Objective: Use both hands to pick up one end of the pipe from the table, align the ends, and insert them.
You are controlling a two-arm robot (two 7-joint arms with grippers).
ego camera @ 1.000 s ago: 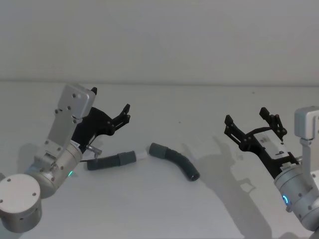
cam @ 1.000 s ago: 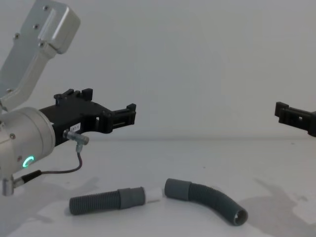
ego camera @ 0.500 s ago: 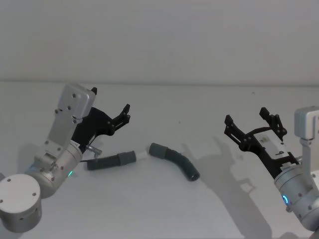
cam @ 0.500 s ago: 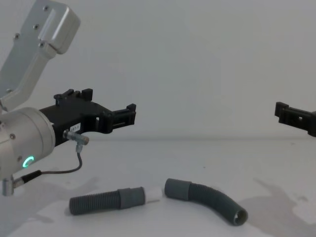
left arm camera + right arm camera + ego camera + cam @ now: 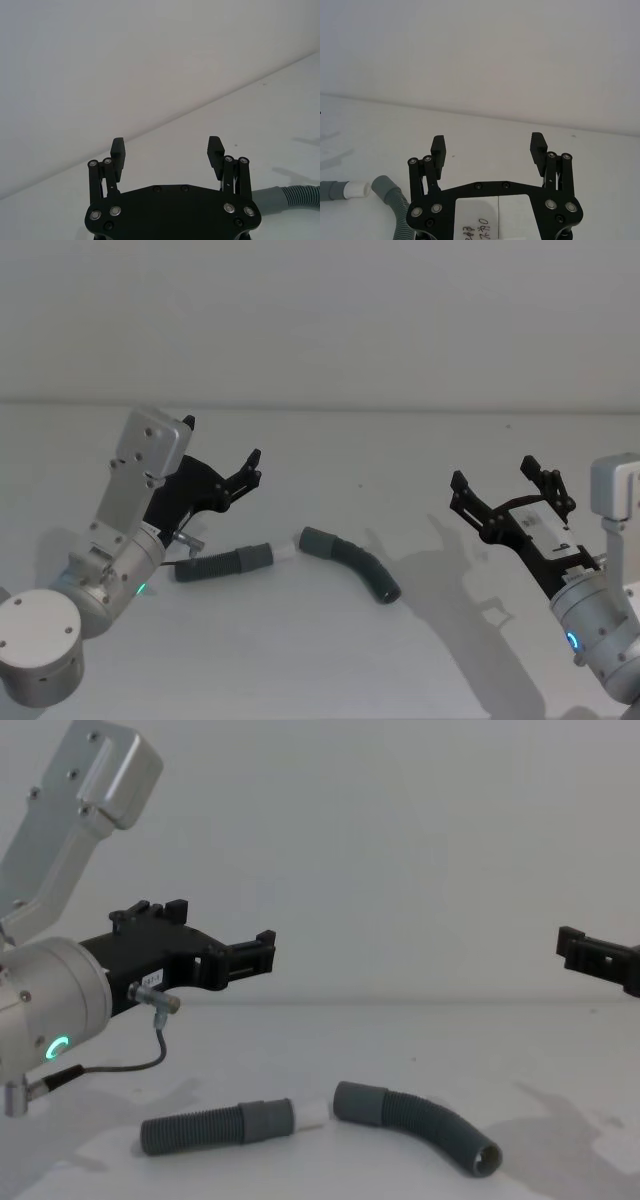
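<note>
1 white table (image 5: pixel 300 660), pale wall (image 5: pixel 320 320).

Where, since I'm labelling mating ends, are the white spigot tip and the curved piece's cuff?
white spigot tip (image 5: pixel 313 1115): chest view, its middle.
curved piece's cuff (image 5: pixel 360 1103): chest view, smooth grey side.

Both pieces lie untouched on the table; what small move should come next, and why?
Probably lower the left gripper, open and raised above the table, onto the straight piece just behind its cuff. That piece lies nearest it, nothing is grasped, and the right gripper is also open, well right of the curved piece.
</note>
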